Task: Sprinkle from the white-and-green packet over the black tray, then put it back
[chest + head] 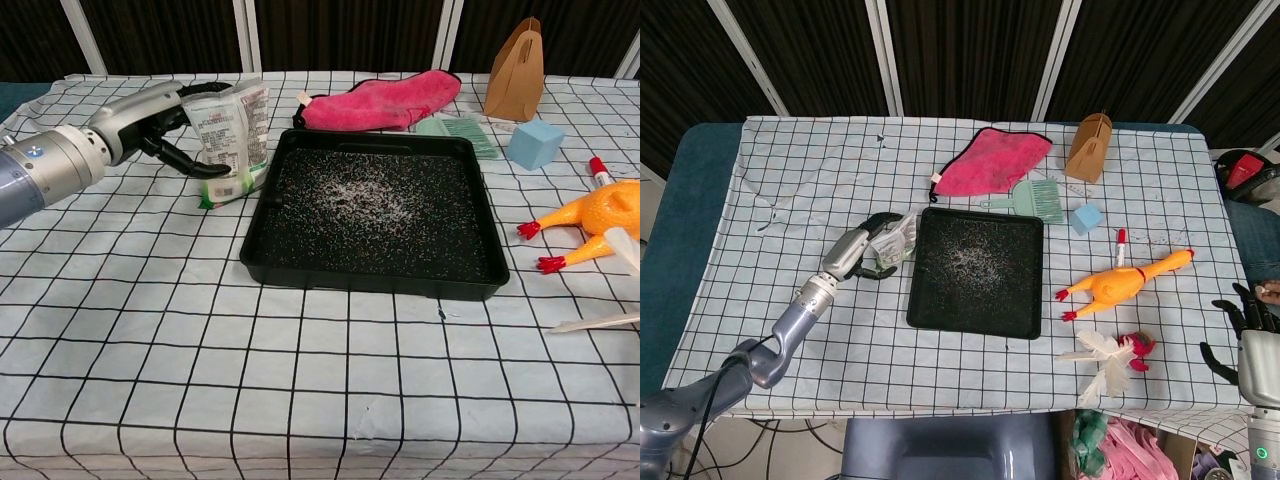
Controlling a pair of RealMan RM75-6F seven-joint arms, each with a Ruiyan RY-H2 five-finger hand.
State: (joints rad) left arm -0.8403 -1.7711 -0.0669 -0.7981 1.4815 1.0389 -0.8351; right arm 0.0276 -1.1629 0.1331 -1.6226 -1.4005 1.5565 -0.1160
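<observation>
The black tray [975,322] lies mid-table with white grains scattered over its floor; the chest view shows the tray [370,283] too. Just off its left edge stands the white-and-green packet [898,240], nearly upright with its green end down on the cloth. My left hand [865,248] is open around it from the left, fingers apart at its sides. In the chest view the packet [232,140] hides part of the left hand [150,115]. My right hand [1245,325] hangs off the table's right edge, fingers apart, holding nothing.
Behind the tray lie a pink cloth [990,163], a green brush [1035,200], a brown paper bag [1089,146] and a blue cube [1086,218]. To its right are a rubber chicken [1120,284], a red-capped tube [1120,243] and a white feather toy [1110,360].
</observation>
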